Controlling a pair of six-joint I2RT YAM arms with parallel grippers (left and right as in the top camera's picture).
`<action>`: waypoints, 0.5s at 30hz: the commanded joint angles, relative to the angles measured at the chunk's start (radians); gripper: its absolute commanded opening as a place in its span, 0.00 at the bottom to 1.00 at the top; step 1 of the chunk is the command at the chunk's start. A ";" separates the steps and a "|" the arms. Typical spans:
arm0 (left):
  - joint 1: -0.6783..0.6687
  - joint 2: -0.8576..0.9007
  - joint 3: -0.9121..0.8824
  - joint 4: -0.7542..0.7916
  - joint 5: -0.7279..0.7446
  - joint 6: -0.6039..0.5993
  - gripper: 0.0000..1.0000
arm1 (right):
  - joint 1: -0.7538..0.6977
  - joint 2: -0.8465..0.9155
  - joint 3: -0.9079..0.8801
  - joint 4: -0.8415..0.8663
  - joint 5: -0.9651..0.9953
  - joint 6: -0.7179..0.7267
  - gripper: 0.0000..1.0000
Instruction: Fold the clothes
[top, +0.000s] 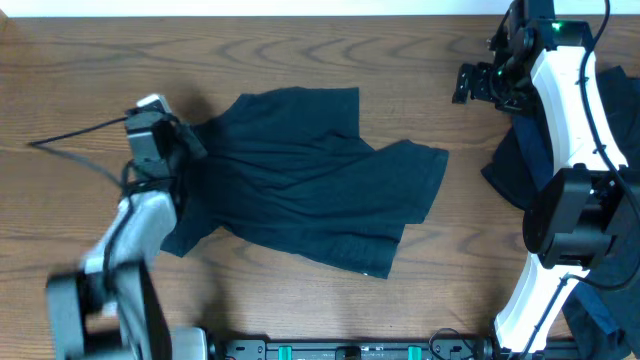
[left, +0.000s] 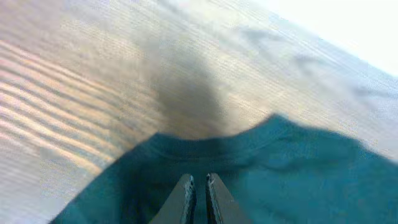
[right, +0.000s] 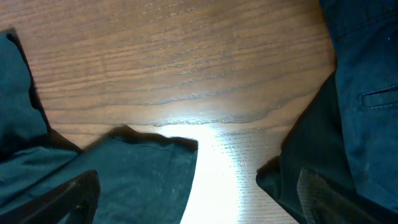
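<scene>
— Clothes (top: 300, 190): where do we find them on the counter (top: 70, 60)?

— We see a dark T-shirt (top: 330, 210) spread loosely across the middle. It is rumpled, with one sleeve reaching toward the right edge. A second heap of dark cloth (top: 515, 165) lies at the right edge, partly under the right arm (top: 570, 110).

— And our left gripper (top: 188, 140)?

— It sits at the T-shirt's left end, toward the left edge of the counter. From the left wrist we look down on the curved neckline (left: 205, 142), which lies on the wood just ahead of the fingers (left: 185, 199). The fingers themselves are over the cloth. The claw is narrow, with only a sliver between the two tips. We cannot tell whether any cloth is caught in that sliver, because the view is blurred.

— What about the right gripper (top: 472, 85)?

— We find it toward the far right corner, over bare wood, apart from both the T-shirt and the heap. Its claw is wide and holds nothing: in the right wrist view one finger (right: 74, 196) shows at each lower corner. Below it we see a sleeve hem (right: 155, 149) on the left and the heap on the right. A stitched pocket seam (right: 379, 96) shows on the heap, and bare wood lies between the two cloths.
</scene>
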 joint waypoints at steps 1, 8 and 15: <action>-0.013 -0.116 -0.002 -0.111 0.018 -0.046 0.11 | -0.003 -0.015 0.013 0.003 -0.004 0.002 0.99; -0.023 -0.187 -0.002 -0.509 0.018 -0.134 0.10 | 0.000 -0.015 0.013 0.132 -0.232 0.026 0.50; -0.024 -0.182 -0.003 -0.632 0.019 -0.056 0.11 | 0.140 0.016 0.013 0.222 -0.303 -0.006 0.01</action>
